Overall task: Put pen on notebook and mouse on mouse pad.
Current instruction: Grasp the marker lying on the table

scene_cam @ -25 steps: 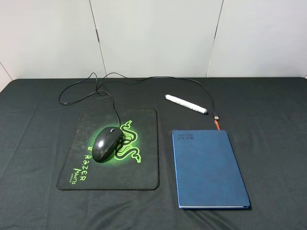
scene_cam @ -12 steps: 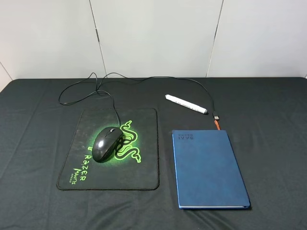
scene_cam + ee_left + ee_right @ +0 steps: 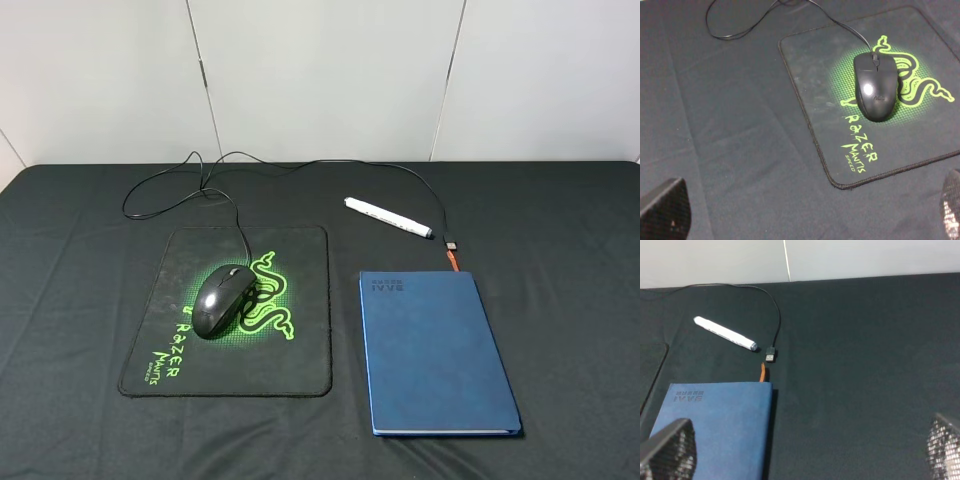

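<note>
The black mouse (image 3: 221,300) (image 3: 875,86) rests on the black Razer mouse pad (image 3: 300,350) (image 3: 810,75), over the green logo. Its thin cable (image 3: 300,165) loops back and across to a USB plug (image 3: 451,243) (image 3: 770,356). The white pen (image 3: 388,217) (image 3: 725,333) lies on the cloth behind the dark blue notebook (image 3: 432,350) (image 3: 715,425), apart from it. An orange ribbon (image 3: 455,260) (image 3: 763,373) sticks out of the notebook's far edge. Neither arm shows in the high view. My left gripper (image 3: 805,215) and right gripper (image 3: 810,450) are open, only fingertips (image 3: 665,207) (image 3: 670,447) showing.
A black cloth (image 3: 560,250) covers the whole table. A white panelled wall (image 3: 320,70) stands behind the table's far edge. The USB plug lies between the pen's grey tip and the notebook's far corner.
</note>
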Tool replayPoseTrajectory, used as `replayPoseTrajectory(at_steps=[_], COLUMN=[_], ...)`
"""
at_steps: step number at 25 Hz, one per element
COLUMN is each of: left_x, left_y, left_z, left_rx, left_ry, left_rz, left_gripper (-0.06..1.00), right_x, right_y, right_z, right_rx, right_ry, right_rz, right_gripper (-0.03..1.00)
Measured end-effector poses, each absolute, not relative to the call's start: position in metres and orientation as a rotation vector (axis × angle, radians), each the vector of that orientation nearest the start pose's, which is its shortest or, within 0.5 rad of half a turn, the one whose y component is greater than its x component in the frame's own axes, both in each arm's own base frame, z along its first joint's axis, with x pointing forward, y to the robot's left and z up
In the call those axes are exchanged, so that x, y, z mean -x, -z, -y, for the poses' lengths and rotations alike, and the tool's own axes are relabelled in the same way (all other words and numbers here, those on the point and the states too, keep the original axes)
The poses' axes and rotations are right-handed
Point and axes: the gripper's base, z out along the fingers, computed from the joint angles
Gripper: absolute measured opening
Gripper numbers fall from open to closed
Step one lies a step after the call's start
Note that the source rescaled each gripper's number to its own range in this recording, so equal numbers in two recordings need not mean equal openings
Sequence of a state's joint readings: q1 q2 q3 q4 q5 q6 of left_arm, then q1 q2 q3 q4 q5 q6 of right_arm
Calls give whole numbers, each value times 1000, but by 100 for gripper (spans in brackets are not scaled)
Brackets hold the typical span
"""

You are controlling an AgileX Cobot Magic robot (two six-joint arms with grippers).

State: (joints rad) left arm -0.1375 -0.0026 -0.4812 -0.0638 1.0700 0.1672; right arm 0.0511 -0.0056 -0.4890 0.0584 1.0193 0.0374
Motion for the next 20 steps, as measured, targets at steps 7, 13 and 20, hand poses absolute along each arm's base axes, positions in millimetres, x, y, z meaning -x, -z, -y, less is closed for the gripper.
replayPoseTrajectory(at_steps=[7, 13, 20], left_x=[4, 4, 4], left_y=[-272, -272, -272], left_z=[5, 5, 5], left_rx=[-316, -316, -316], left_ry=[58, 58, 58], left_rz=[-2042, -2042, -2042], left_gripper=[100, 100, 100], right_x=[3, 3, 3], right_y=[-278, -278, -278], right_z=[-4, -4, -4], right_rx=[15, 15, 15], right_ry=[-126, -126, -127], right_rz=[-2009, -2009, -2009], right_gripper=[100, 100, 100])
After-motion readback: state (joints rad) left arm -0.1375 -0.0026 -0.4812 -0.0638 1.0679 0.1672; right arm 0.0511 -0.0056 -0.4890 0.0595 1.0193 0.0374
